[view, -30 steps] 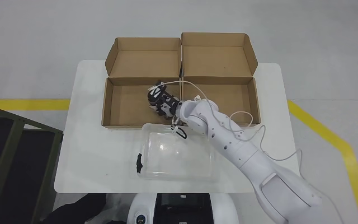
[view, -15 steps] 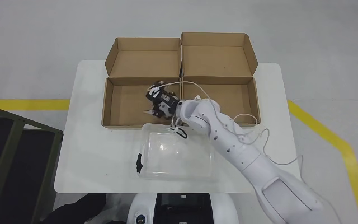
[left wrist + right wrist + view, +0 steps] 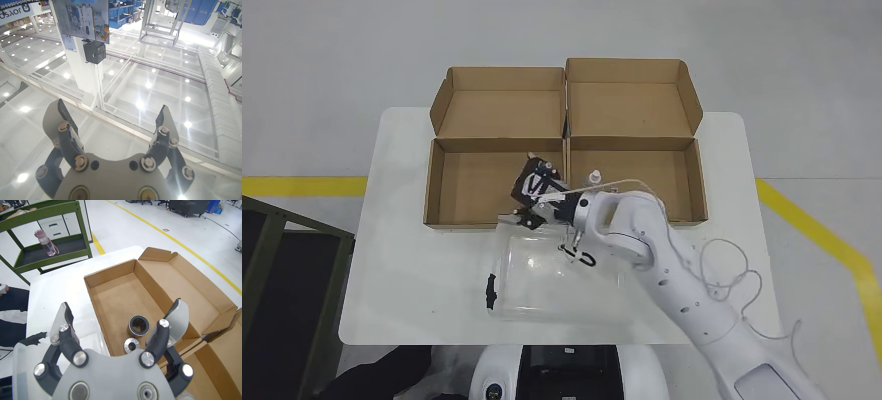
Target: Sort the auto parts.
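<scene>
Right pincer (image 3: 122, 306) spread wide and empty above near side of left cardboard box (image 3: 457, 190), bearing ring (image 3: 138, 328) and small silver collar (image 3: 132, 345) side by side on its floor, left pincer (image 3: 112, 105) spread wide, empty, facing ceiling.

The white table (image 3: 402, 250) carries a clear plastic bin (image 3: 542, 290). Just beyond the bin, an open cardboard box (image 3: 462, 190) and a second cardboard box (image 3: 642, 175) sit side by side, touching, with their lids folded back away from the bin.
</scene>
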Available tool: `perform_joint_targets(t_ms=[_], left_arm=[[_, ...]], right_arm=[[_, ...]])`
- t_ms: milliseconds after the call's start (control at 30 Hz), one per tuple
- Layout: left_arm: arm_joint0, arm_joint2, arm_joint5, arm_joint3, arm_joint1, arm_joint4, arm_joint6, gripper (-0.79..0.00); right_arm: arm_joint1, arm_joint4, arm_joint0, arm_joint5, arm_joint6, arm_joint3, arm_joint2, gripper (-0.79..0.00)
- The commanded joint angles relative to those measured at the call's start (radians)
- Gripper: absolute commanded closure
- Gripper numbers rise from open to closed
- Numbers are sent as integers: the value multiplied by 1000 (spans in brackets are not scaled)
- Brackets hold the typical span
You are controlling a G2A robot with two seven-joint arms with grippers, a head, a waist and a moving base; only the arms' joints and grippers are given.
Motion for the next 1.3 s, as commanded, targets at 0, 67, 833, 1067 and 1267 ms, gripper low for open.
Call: perform_joint_targets(t_ms=[0, 67, 833, 1067, 1267], left_arm=[[0, 0, 0, 0, 0, 0, 0, -785], [0, 0, 0, 0, 0, 0, 0, -785], [0, 0, 0, 0, 0, 0, 0, -785], [0, 0, 0, 0, 0, 0, 0, -785], [0, 0, 0, 0, 0, 0, 0, -785]], right_arm=[[13, -17, -47, -21, -18, -37, 37, -785], [25, -42, -87, -43, -36, -72, 69, -785], [123, -149, -520, -94, -281, -370, 501, -785], [138, -184, -619, -86, -391, -372, 593, -785], [148, -215, -724, -46, -478, -388, 670, -785]])
